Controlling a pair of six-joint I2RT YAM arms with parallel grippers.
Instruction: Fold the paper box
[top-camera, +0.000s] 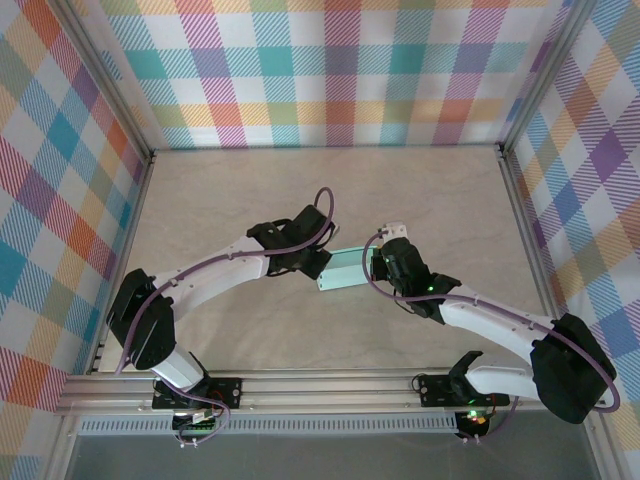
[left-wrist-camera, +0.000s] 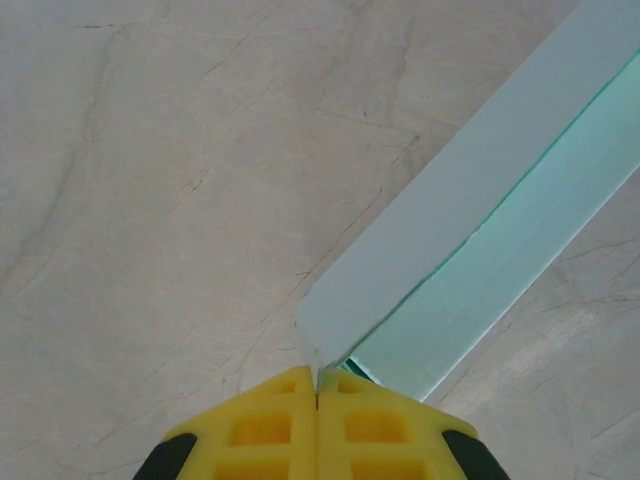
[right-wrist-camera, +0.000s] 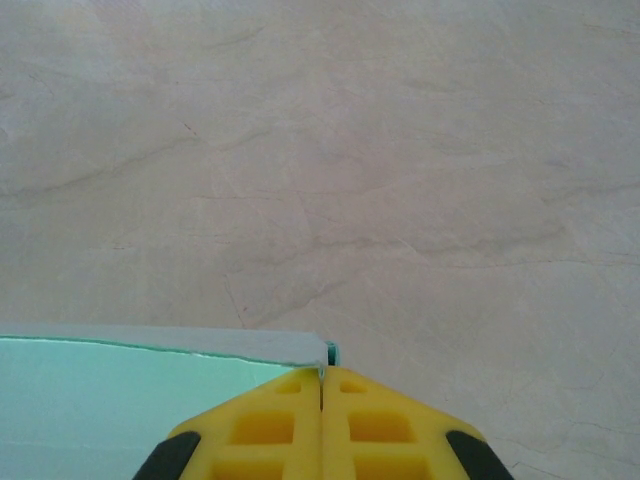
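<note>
The left claw (left-wrist-camera: 317, 388) is clenched on one corner of the box (left-wrist-camera: 430, 260), its yellow fingers (left-wrist-camera: 260, 432) pressed together with only the thin card between them. In the right wrist view the right claw (right-wrist-camera: 322, 380) nips the opposite end the same way, fingers closed on the tip of a card edge.

From above, the two arms (top-camera: 210, 272) reach in from either side and meet near the middle of the table (top-camera: 250, 190), with the mint box spanning the short gap between the claws. Holding both ends at once looks meant to keep the light card stretched and square, so one side can be worked without the other sliding away. The corner grips also leave the wide panels free.

The left wrist view shows a pale outer wall and the brighter mint inside, with the wall's narrow edge between them, which suggests a box still open. Whether it rests on the table or hangs just above it cannot be told. The pale, veined table around it is bare.
</note>
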